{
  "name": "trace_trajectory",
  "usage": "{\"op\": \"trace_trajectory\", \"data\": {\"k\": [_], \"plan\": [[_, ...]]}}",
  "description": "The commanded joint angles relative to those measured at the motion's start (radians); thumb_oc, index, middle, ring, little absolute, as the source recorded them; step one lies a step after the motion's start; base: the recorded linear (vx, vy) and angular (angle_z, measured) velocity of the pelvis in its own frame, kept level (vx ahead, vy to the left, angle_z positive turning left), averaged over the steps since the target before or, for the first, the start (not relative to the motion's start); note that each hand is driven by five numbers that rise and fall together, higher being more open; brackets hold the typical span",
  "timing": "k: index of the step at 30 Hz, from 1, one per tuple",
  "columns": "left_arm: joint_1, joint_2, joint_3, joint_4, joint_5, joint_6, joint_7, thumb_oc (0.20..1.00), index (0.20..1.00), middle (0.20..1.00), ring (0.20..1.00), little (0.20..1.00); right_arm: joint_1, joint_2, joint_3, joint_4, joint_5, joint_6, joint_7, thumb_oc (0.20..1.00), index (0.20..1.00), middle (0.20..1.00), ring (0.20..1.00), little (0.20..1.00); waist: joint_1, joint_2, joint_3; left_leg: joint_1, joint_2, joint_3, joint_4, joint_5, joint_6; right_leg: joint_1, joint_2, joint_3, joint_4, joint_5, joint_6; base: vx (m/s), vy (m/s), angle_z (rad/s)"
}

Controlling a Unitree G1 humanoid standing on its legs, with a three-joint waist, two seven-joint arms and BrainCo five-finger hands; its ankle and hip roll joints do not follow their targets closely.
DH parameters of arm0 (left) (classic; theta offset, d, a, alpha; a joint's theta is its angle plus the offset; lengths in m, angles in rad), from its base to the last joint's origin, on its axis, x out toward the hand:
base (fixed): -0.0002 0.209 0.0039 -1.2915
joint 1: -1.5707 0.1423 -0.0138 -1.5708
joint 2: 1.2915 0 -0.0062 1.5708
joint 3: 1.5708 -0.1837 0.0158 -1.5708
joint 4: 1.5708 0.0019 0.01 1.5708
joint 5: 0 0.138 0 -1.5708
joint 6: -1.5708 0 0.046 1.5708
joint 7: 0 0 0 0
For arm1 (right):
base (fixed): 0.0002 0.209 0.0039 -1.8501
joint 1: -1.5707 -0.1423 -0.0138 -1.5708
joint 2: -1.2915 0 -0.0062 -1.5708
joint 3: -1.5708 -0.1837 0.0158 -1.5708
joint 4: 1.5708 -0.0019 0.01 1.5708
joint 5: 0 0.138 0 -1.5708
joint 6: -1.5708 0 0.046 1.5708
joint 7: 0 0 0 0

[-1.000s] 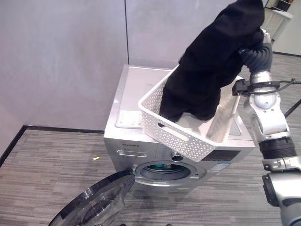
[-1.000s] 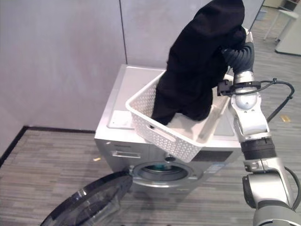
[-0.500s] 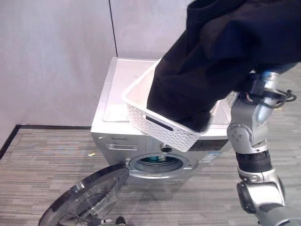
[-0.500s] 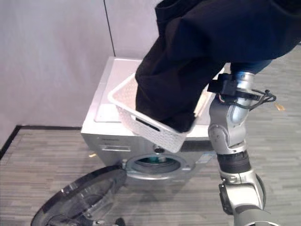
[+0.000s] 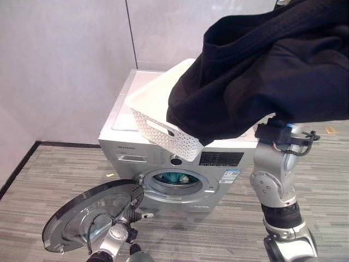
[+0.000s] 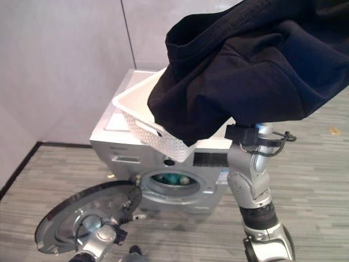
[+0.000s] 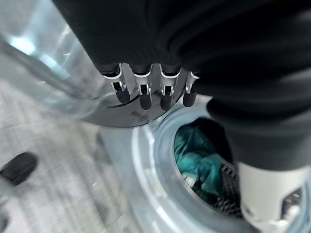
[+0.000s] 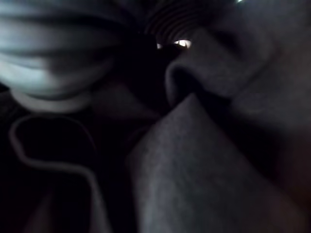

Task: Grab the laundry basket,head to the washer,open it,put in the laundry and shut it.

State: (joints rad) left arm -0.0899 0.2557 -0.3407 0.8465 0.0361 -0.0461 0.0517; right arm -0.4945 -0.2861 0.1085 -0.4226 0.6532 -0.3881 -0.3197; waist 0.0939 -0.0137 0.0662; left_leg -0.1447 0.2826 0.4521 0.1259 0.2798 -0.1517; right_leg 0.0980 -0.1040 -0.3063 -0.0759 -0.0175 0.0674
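Garment: your black garment (image 5: 262, 82) hangs raised, long axis slanting down toward the white basket (image 5: 158, 117).
Washer: washer (image 5: 180, 164) door (image 5: 90, 215) open.
Left hand: your left hand (image 7: 150, 90), fingers straight, apart.
Right hand: buried in cloth, probably gripping; can't tell.

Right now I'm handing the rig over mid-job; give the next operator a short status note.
Left hand: open, fingers straight, down by the open washer door.
Right hand: buried in the black garment; I can't tell its grip. The right arm holds the garment high, above the basket.
Basket: on top of the washer, tilted, overhanging the front edge.
Drum: teal laundry already inside.
Done: basket brought over, door opened, some laundry loaded.
Left: get the black garment into the drum, check the basket for more, shut the door.
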Motion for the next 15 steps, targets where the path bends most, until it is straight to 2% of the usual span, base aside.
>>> {"op": "trace_trajectory", "data": {"k": [1,4,7,9,11,15], "plan": [[-0.005,0.038,-0.022,-0.096,-0.086,-0.034,-0.047,1.000,1.000,1.000,1.000,1.000,-0.142,-0.001,-0.039,-0.020,-0.026,-0.021,0.005,0.200,0.200,0.200,0.200,0.200,-0.007,-0.006,-0.069,0.063,-0.178,-0.054,-0.077,-0.177,0.070,-0.026,-0.008,-0.018,0.037,0.029,0.045,0.08,0.100,0.36],[0.014,0.059,-0.034,-0.147,-0.099,-0.039,-0.065,1.000,1.000,1.000,1.000,1.000,-0.160,0.002,-0.055,-0.009,-0.018,-0.031,-0.006,0.200,0.200,0.200,0.200,0.200,-0.012,-0.009,-0.095,0.093,-0.189,-0.052,-0.132,-0.174,0.079,-0.017,-0.016,-0.026,0.028,0.039,0.053,0.07,0.071,0.32],[0.052,0.082,-0.046,-0.211,-0.154,-0.030,-0.095,1.000,1.000,1.000,1.000,1.000,-0.253,-0.040,-0.070,0.038,-0.038,-0.034,-0.047,0.200,0.200,0.200,0.200,0.200,-0.006,-0.012,-0.113,0.108,-0.197,-0.053,-0.160,-0.170,0.083,-0.014,-0.031,-0.034,0.019,0.051,0.061,0.05,0.084,0.16],[0.080,0.100,-0.080,-0.220,-0.190,-0.027,-0.124,1.000,1.000,1.000,1.000,1.000,-0.421,-0.114,-0.065,0.162,-0.058,-0.029,-0.102,0.200,0.200,0.200,0.200,0.200,0.003,-0.021,-0.125,0.116,-0.204,-0.055,-0.158,-0.185,0.085,-0.014,-0.044,-0.029,0.015,0.059,0.069,0.02,0.056,-0.04],[0.090,0.109,-0.087,-0.224,-0.205,-0.026,-0.131,1.000,1.000,1.000,1.000,1.000,-0.484,-0.146,-0.059,0.226,-0.058,-0.027,-0.120,0.200,0.200,0.200,0.200,0.200,0.007,-0.025,-0.128,0.121,-0.204,-0.053,-0.157,-0.188,0.086,-0.013,-0.047,-0.029,0.016,0.061,0.072,0.01,0.030,-0.14],[0.099,0.116,-0.121,-0.165,-0.269,-0.012,-0.141,1.000,1.000,1.000,1.000,1.000,-0.775,-0.192,-0.022,0.495,-0.034,-0.034,-0.192,0.200,0.200,0.200,0.200,0.200,0.021,-0.040,-0.151,0.137,-0.211,-0.054,-0.165,-0.195,0.085,-0.010,-0.055,-0.022,0.013,0.078,0.084,0.02,0.040,-0.02]]}}
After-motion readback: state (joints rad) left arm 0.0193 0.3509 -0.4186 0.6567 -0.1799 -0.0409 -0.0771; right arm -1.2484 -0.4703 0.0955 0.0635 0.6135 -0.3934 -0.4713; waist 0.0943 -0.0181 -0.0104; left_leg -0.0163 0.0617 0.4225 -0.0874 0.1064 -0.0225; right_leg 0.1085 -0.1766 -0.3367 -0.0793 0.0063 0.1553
